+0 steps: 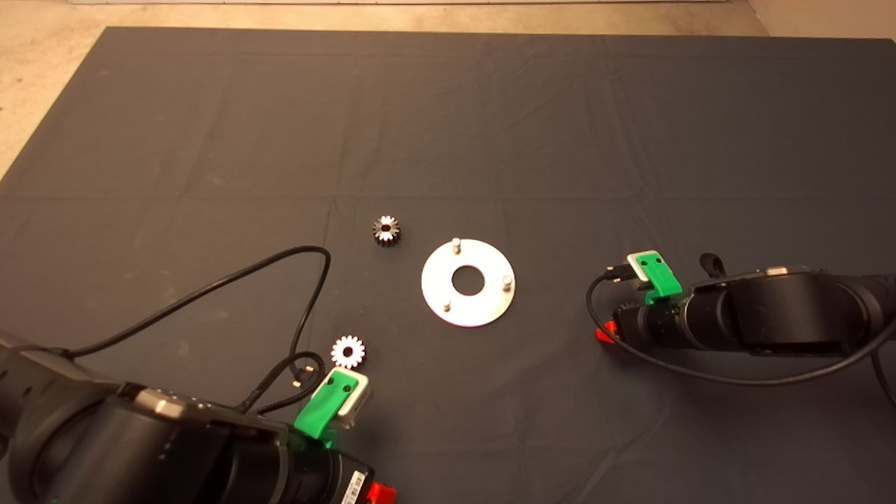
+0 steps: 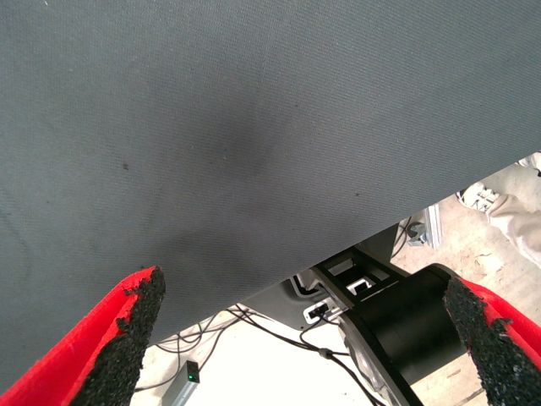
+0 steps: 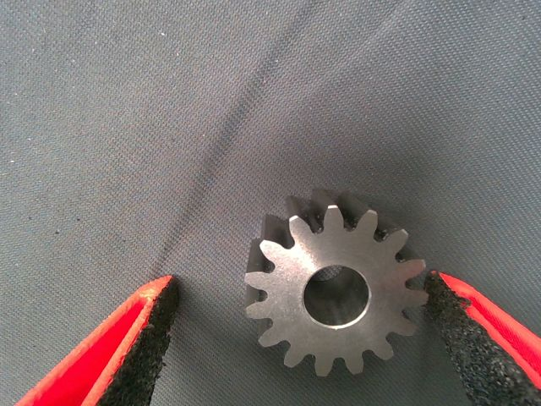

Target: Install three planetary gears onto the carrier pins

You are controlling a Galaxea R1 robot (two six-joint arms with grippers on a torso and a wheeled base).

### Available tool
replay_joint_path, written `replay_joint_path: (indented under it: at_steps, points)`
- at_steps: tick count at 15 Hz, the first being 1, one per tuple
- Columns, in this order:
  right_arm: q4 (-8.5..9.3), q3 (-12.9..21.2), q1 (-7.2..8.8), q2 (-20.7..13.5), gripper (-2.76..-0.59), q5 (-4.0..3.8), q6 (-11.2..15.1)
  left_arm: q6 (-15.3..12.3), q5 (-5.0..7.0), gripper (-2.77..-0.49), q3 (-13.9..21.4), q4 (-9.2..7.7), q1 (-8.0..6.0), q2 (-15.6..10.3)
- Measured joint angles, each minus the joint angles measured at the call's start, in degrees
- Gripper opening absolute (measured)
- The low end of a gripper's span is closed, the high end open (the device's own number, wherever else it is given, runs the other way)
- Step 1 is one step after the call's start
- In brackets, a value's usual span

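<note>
three pins (image 1: pixel 456 243) stand bare on the disc (image 1: pixel 467 282); no gear is mounted yet. two gears lie loose left of the disc (image 1: pixel 386 230) (image 1: pixel 348 351). right of the disc, the right gripper (image 3: pixel 304 338) hangs part open around a third gear (image 3: pixel 334 292), flat on the mat (image 1: pixel 210 140), one pad (image 3: pixel 448 326) just beside its teeth. step in hand looks like the first pickup; next it should close squarely on the teeth. left gripper (image 2: pixel 308 338) is open, empty, parked below-left of the disc.

There are no words, numbers or signs to read here. A small white sticker (image 1: pixel 356 481) sits on the left arm, but its marks are too tiny to make out.
</note>
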Motion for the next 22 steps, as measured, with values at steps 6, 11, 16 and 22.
replay_joint_path:
  at_steps: [6,11,16,22]
  points:
    - [-0.13,-0.59,0.80,-0.01,-1.18,0.11,0.07,0.00,0.00,-0.90,0.00,0.39,0.44,0.00]
    - [-0.27,-0.62,2.13,-0.03,-1.20,0.06,0.11,0.00,0.00,-0.90,0.00,0.46,0.44,0.02]
    - [-0.27,-0.62,2.27,-0.03,-1.41,0.11,0.18,0.00,0.00,-0.90,0.00,0.46,0.44,0.02]
    - [-0.27,-0.62,2.27,-0.03,-1.68,0.11,0.22,0.00,0.00,-0.90,0.00,0.46,0.44,0.00]
